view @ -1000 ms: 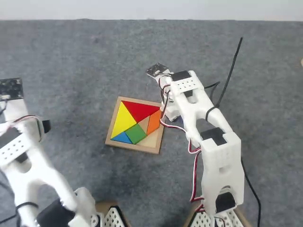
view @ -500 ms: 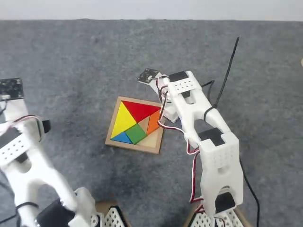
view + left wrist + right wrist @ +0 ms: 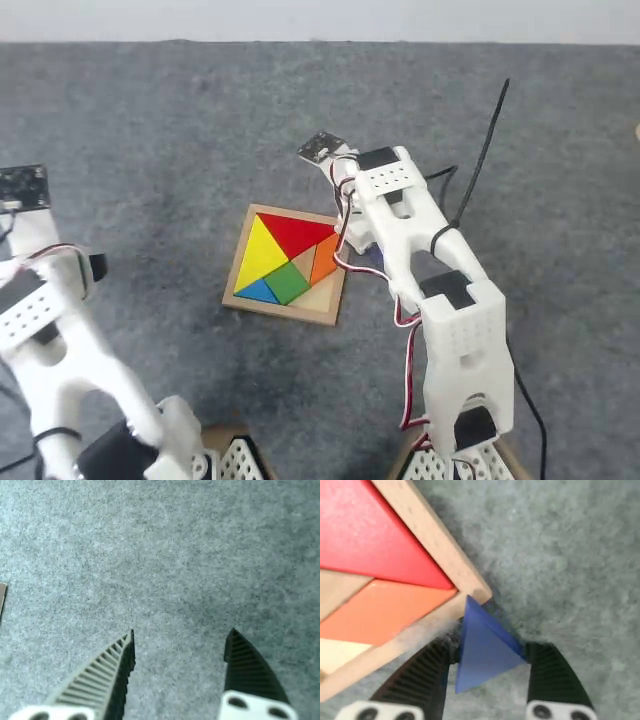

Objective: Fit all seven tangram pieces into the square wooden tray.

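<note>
Triangle (image 3: 482, 650): blue, just outside tray (image 3: 427, 535) corner.
Handling: likely rigid, light, smooth (may slip); best taken by its side edges.
Right hand (image 3: 490, 652): clamped on triangle.
Left hand (image 3: 182, 635): apart, over table (image 3: 160, 540).

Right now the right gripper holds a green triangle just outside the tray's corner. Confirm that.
Wrong colour: the right gripper holds a blue triangle, not a green one, just outside the tray at its corner. The right wrist view shows it.
</note>
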`<state>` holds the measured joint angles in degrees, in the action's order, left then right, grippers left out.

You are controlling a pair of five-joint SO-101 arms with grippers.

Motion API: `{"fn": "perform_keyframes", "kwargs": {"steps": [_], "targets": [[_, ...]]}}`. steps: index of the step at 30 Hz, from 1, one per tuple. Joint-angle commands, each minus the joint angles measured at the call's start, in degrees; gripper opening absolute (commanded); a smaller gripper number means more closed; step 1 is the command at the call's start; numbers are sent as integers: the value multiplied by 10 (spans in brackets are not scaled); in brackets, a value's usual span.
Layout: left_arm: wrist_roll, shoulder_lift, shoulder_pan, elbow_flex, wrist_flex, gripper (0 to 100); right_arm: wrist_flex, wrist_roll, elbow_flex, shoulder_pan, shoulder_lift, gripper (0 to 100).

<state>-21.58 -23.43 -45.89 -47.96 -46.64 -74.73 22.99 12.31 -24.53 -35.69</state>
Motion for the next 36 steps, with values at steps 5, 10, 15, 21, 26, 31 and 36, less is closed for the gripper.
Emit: {"fn": "perform_keyframes", "kwargs": {"steps": [5,10,15,21,26,31,36], "targets": [[-8,-2,-2,2,7,279,-125,-126,62,-21,15,119],[-7,-2,-2,2,7,279,-211,-174,145,-26,45,120],[-7,-2,1,2,7,279,-241,-309,167,-65,48,123],[-7,-2,1,2,7,279,-237,-538,167,-160,9,123],[-7,-2,0,2,7,279,-227,-687,169,-199,-15,118],[-7,-2,-1,2,7,279,-215,-757,169,-190,-17,123],[-7,-2,1,2,7,279,-208,-768,178,-189,-20,144]]}}
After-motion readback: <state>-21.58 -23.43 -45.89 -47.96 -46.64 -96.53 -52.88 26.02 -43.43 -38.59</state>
